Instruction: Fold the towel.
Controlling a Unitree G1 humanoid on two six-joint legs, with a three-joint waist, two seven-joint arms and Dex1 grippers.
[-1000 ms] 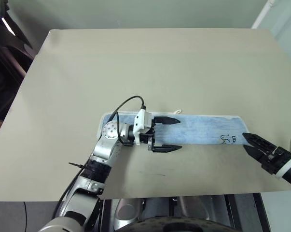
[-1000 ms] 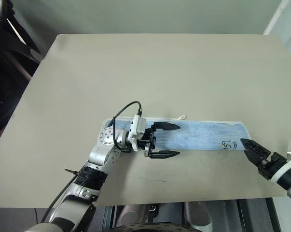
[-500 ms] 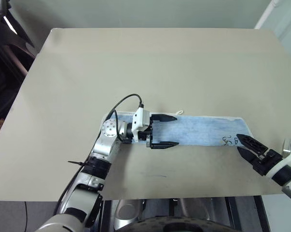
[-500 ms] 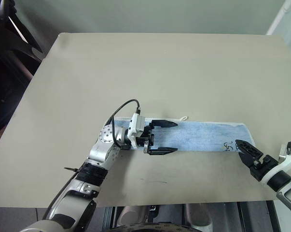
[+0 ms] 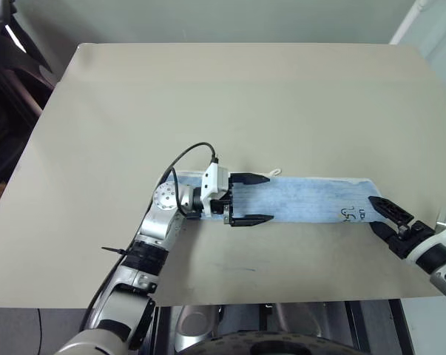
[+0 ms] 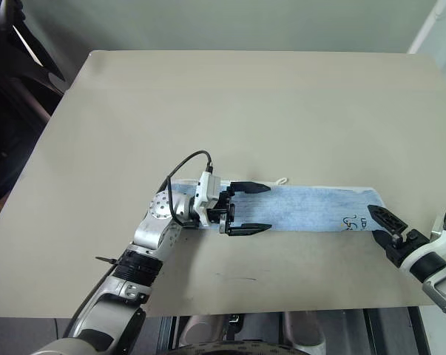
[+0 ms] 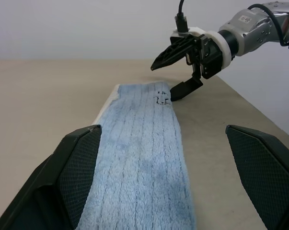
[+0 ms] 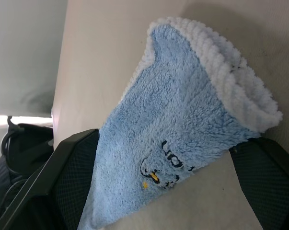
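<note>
The light-blue towel (image 5: 304, 198) lies flat as a long strip across the tan table (image 5: 208, 96). It has a small white loop (image 5: 273, 171) on its far edge and black marks (image 5: 348, 214) at its right end. My left gripper (image 5: 258, 199) is open and points right, one finger along each long edge of the strip. In the left wrist view the towel (image 7: 139, 158) runs away between the fingers (image 7: 63, 182). My right gripper (image 5: 374, 213) is open at the marked end. In the right wrist view the towel's end (image 8: 182, 129) lies between its fingers (image 8: 63, 187).
The table's near edge (image 5: 282, 299) runs well below both grippers, and its right edge is close to the right gripper. Dark equipment (image 5: 4, 74) stands off the table's left side. A wide bare stretch of tabletop lies beyond the towel.
The view shifted slightly. My right gripper has turned a little at the towel's marked end. The left gripper and the towel stayed where they were.
</note>
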